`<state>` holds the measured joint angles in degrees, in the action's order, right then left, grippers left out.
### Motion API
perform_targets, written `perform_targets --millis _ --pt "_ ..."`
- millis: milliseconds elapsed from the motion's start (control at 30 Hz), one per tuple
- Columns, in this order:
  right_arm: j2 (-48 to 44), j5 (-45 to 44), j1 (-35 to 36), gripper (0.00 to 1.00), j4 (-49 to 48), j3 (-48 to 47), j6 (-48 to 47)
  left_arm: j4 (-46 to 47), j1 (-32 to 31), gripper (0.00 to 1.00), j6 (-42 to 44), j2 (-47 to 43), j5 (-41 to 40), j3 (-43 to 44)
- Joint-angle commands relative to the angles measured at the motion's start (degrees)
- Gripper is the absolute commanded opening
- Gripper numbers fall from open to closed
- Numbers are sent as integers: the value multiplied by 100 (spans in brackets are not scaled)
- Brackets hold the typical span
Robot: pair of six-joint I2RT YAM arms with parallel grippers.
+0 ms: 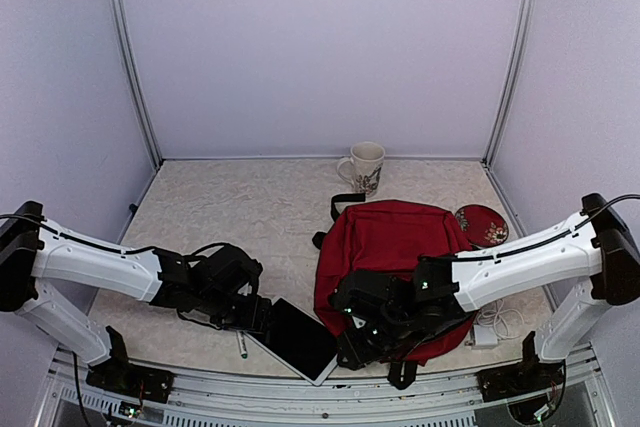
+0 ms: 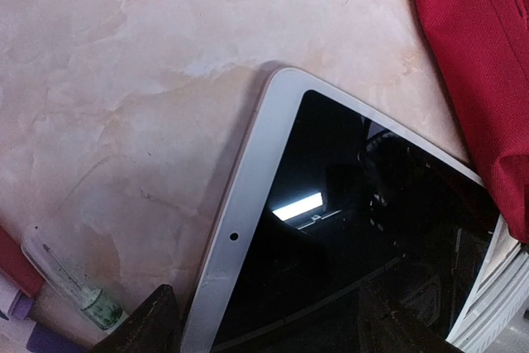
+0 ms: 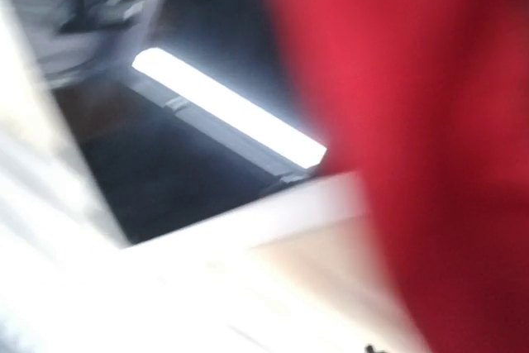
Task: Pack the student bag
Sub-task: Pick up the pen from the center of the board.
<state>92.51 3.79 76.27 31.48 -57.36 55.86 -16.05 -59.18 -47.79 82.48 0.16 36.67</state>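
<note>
The student bag (image 1: 390, 242), dark red with black straps, lies flat right of centre; its fabric also fills the top right of the left wrist view (image 2: 479, 47) and the right of the blurred right wrist view (image 3: 446, 121). A white-edged tablet (image 1: 298, 339) with a dark screen rests tilted at the bag's near left side. My left gripper (image 1: 262, 315) is at the tablet's left corner, open: one finger (image 2: 149, 324) sits just off the tablet's (image 2: 347, 245) edge, the other over the screen. My right gripper (image 1: 365, 325) is at the bag's near left edge, beside the tablet (image 3: 165, 171); its fingers are hidden.
A white patterned mug (image 1: 365, 167) stands at the back behind the bag. A red round item (image 1: 481, 224) lies at the bag's right. A white charger with its cable (image 1: 495, 327) sits near the right arm. A pen (image 1: 241, 345) (image 2: 74, 287) lies left of the tablet.
</note>
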Motion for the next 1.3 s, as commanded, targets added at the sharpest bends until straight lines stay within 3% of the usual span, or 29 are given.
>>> perform_targets --millis 0,267,433,867,1267 --pt "244 752 189 49 -1263 287 448 -416 -89 71 -64 137 323 -173" --pt "580 979 -189 50 -1698 940 867 -489 -92 71 -16 59 309 -195" --pt "435 684 -499 53 -1656 1000 765 -391 -94 71 -44 109 361 -226" --pt "971 1175 -1339 54 -2804 204 143 -85 -155 68 -159 47 573 -385" --pt "1115 1307 -1746 54 -2923 -305 -325 121 -292 67 -191 45 600 -455"
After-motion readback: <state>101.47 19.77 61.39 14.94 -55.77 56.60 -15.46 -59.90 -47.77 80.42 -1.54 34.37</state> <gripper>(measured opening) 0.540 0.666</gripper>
